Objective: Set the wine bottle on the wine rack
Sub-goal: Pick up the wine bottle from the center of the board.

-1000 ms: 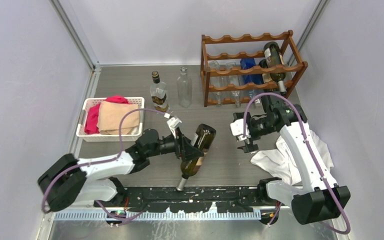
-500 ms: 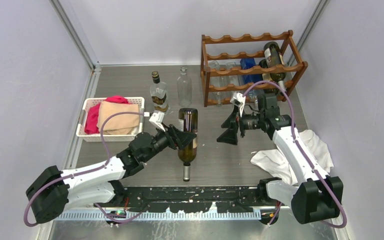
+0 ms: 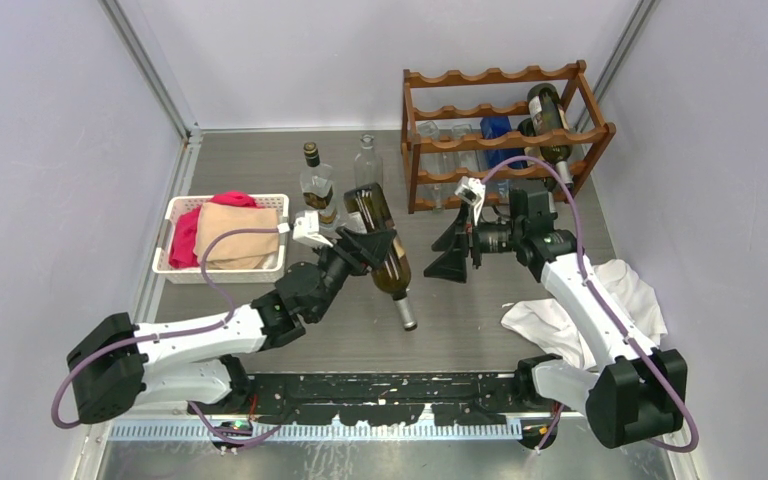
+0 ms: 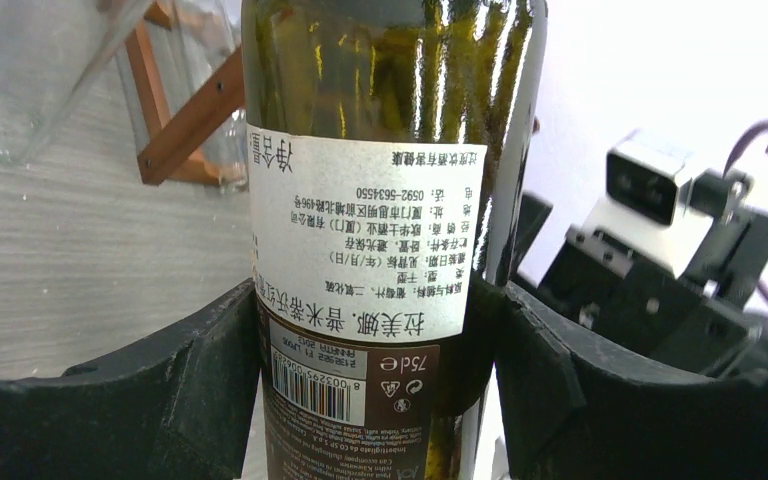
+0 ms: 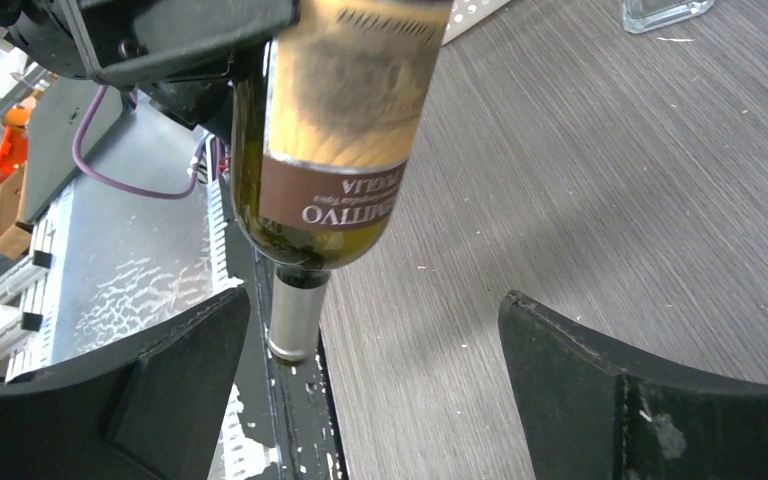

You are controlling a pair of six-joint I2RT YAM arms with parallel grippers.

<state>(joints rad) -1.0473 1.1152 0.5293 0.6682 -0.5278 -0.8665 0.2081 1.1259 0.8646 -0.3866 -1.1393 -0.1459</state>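
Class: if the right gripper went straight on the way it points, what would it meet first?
Probably the wine bottle clamped in the left gripper; it lies directly ahead of the open right gripper, though depth is hard to judge.

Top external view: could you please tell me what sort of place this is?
Probably a robot lab test cell: plain walls enclose the table, two arms are bolted at its edge, with staged props like a wine rack.
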